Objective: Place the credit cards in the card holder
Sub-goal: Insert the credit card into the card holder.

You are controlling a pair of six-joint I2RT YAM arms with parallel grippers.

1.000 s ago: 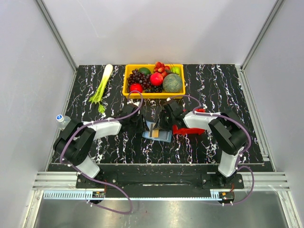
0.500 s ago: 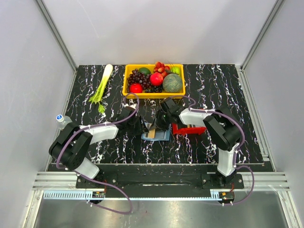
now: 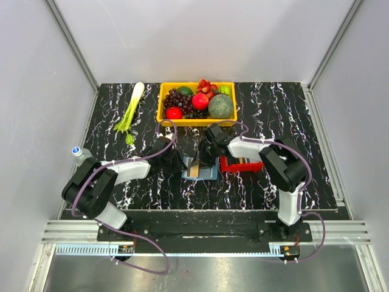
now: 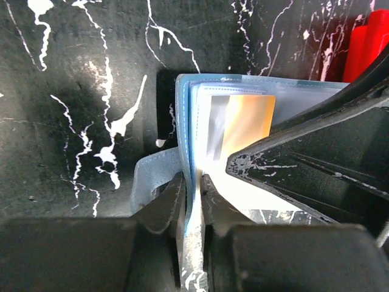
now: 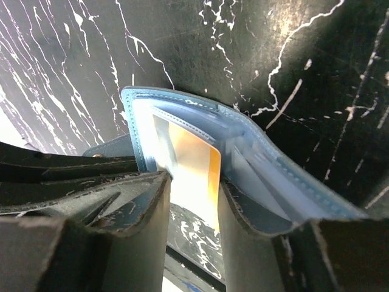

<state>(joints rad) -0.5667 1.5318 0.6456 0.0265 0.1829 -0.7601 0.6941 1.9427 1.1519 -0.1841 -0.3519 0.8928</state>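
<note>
Scene: card holder (image 3: 200, 172) lies open on the surface (image 3: 273, 109), betw. the two arms; red tray (image 3: 240, 165) just beside it, on its R.
L end effector (image 4: 191, 182): fingers together, clamped on the holder's blue cover at the near edge; that side is pinned.
R end effector (image 5: 193, 185): fingers apart, straddling the orange card (image 5: 194, 152); we cannot tell whether they press its edges or only flank it.
Card: orange w/ a grey stripe; appears part-way into a clear pocket (image 5: 182, 125), far end under the plastic, near end out betw. the R fingers.
Step in hand (our reading): seating this card fully in the pocket.
Doing it well: we would push along the card's long axis, flat to the pocket, w/o tilting; hold the L clamp firm so the holder cannot slide or fold shut; let go only once the card sits deep; back the R fingers out straight so they do not drag it along.
Risks: corner snagging the pocket lip; card bowing; holder skidding toward the tray.
Other cards: too small to make out from above.
</note>
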